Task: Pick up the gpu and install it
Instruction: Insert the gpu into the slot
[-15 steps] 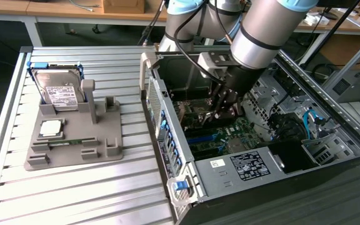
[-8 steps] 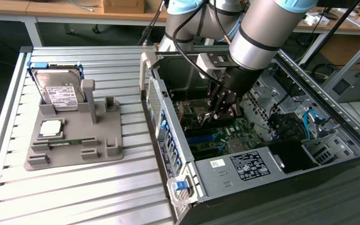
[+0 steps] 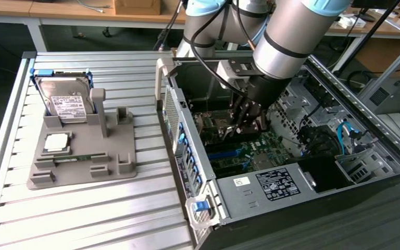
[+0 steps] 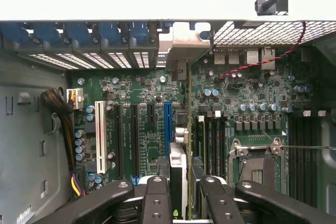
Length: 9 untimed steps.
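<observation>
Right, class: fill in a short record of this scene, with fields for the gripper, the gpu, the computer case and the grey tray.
gripper: inside the open computer case, shut on the gpu
gpu: held edge-on over the motherboard, alongside the blue slot, silver bracket at the case's rear wall; whether it is seated cannot be told
computer case: open, on the slatted table
grey tray: on the table at the exterior view's left, holding an upright hard drive and a CPU chip
</observation>
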Motion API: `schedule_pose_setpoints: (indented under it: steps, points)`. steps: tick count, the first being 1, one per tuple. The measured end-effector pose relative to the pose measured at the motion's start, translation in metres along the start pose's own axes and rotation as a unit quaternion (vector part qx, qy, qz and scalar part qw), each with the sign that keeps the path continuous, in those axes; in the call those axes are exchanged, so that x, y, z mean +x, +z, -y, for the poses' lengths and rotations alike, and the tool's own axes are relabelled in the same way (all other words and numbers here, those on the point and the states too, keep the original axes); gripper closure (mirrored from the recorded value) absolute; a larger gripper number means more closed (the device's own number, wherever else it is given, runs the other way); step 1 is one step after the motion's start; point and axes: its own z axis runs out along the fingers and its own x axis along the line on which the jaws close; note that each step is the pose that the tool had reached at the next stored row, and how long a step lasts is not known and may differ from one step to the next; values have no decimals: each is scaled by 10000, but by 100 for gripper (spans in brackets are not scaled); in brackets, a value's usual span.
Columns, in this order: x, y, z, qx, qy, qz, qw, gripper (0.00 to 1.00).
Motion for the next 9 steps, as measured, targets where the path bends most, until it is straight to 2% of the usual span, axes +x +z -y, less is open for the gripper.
schedule_pose_setpoints:
  steps: [9]
  points:
    - [7, 55, 3, 0, 1, 0, 10000, 73]
